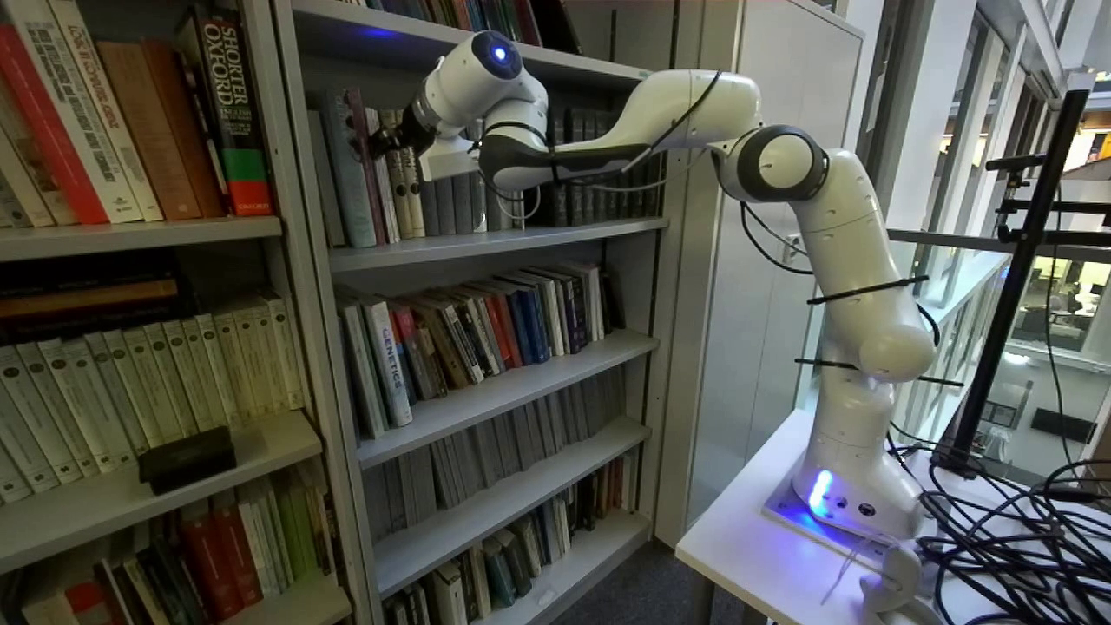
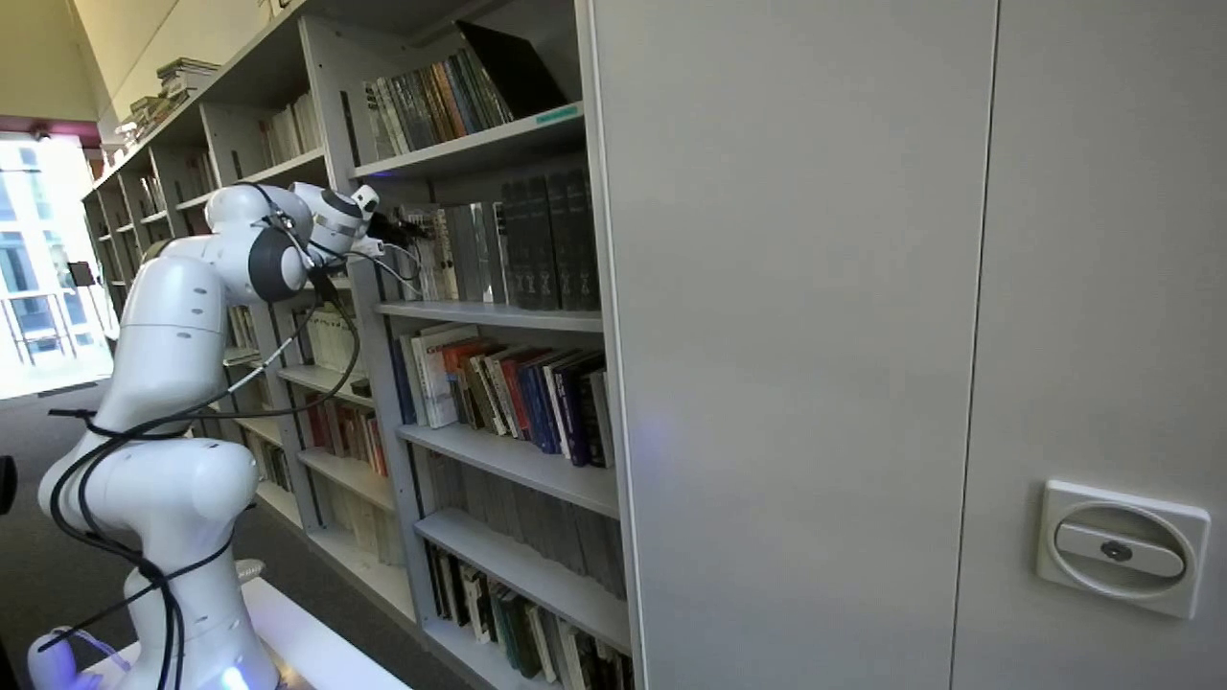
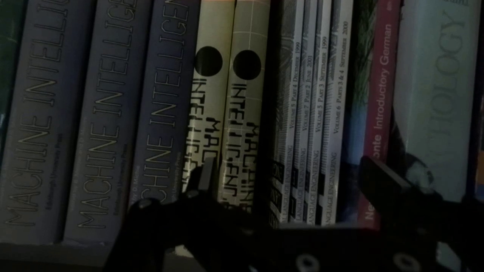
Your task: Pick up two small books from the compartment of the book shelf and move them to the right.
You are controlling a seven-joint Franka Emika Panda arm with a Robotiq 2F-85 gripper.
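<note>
White thin upright books [image 3: 320,94] show between jaws of my black two-fingered hand [image 3: 294,175], spread wide, gripping nothing; left end of grey-framed compartment [image 1: 495,244], tall grey metal book shelf [image 1: 521,387].

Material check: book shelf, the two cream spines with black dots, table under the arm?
Book shelf: probably painted metal; even matte grey, crisp edges.
Cream spines: likely paper or card; black printed lettering, gloss unclear in dim view.
Table: perhaps laminate; smooth white top catching blue glow.
</note>
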